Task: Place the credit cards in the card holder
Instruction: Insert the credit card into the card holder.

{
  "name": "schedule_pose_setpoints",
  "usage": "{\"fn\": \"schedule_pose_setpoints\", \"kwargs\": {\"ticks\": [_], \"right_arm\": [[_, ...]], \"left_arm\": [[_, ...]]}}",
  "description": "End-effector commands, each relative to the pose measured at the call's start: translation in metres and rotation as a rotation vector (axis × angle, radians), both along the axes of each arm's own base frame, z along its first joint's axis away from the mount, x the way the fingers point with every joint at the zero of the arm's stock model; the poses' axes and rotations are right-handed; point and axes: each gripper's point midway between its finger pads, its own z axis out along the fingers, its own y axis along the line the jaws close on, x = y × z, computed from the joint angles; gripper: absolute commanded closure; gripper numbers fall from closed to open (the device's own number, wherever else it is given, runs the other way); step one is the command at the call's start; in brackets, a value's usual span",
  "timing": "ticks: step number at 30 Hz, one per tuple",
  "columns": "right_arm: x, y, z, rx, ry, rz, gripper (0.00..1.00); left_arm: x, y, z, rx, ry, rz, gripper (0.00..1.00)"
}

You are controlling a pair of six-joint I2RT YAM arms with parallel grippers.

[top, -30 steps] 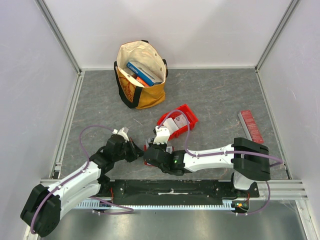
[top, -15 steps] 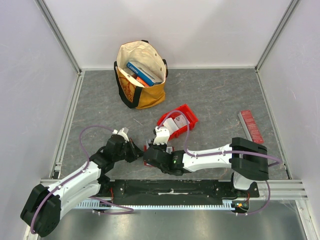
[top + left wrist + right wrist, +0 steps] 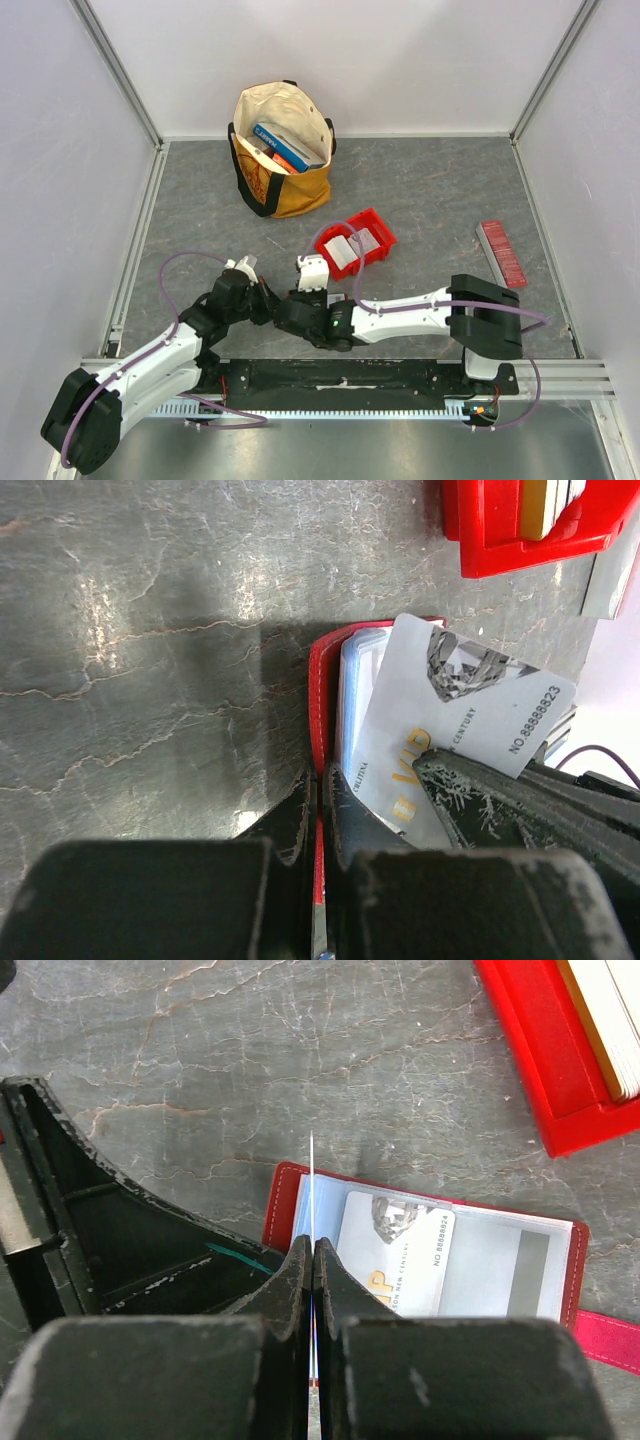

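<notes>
The left gripper [image 3: 319,785] is positioned at the near-left part of the table [image 3: 430,190]. Its fingers are pressed together on the red edge of the card holder [image 3: 500,1260]; in the left wrist view that edge runs straight between the two fingertips. The card holder lies open on the table surface between the two grippers, pale inner slots facing up. In the top view the arms hide most of it. One credit card [image 3: 395,1250] sits in a pale slot near the middle of the holder. The snap tab [image 3: 608,1336] extends from the holder's far side, away from the left gripper, and rests on the table.

A second credit card [image 3: 450,720], white with a printed number, is pinched by the right gripper [image 3: 312,1245]. The fingers are clamped against both faces of this card, which appears edge-on in the right wrist view. The card stands tilted over the half of the open holder nearest the left gripper, one corner overlapping the pale slots. Whether it has entered a slot cannot be determined.

A tote bag [image 3: 290,195] stands at the rear of the table with blue books [image 3: 280,138] inside. The red bin [image 3: 378,232] sits just beyond the right gripper, apart from the card holder, and holds pale flat items. A ridged red strip [image 3: 502,253] lies near the right wall.
</notes>
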Motion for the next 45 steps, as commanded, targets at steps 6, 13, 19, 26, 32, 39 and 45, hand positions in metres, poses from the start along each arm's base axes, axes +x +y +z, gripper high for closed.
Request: {"fn": "schedule_pose_setpoints", "kwargs": {"ticks": [6,13,19,26,32,39,45], "right_arm": [[-0.002,0.003,0.008,-0.148,-0.074,-0.042,1.00],[-0.006,0.009,0.013,-0.173,-0.092,-0.029,1.00],[-0.012,0.018,0.014,-0.169,-0.087,-0.022,1.00],[-0.012,0.016,0.004,-0.202,-0.083,-0.016,1.00],[-0.011,0.008,-0.003,-0.287,-0.084,-0.033,1.00],[-0.009,-0.007,0.004,-0.346,-0.117,-0.073,1.00],[-0.007,-0.018,0.019,-0.329,-0.135,-0.092,1.00]], "left_arm": [[0.003,-0.004,0.009,-0.034,-0.018,0.007,0.98],[0.002,-0.004,0.008,-0.033,-0.016,0.005,0.98],[0.002,-0.004,0.009,-0.038,-0.018,0.004,0.98],[0.002,-0.004,0.010,-0.040,-0.023,0.006,0.98],[0.002,-0.003,0.010,-0.038,-0.024,0.007,0.98],[0.002,-0.004,0.010,-0.038,-0.024,0.005,0.98],[0.001,-0.003,0.008,-0.033,-0.023,0.005,0.98]]}}
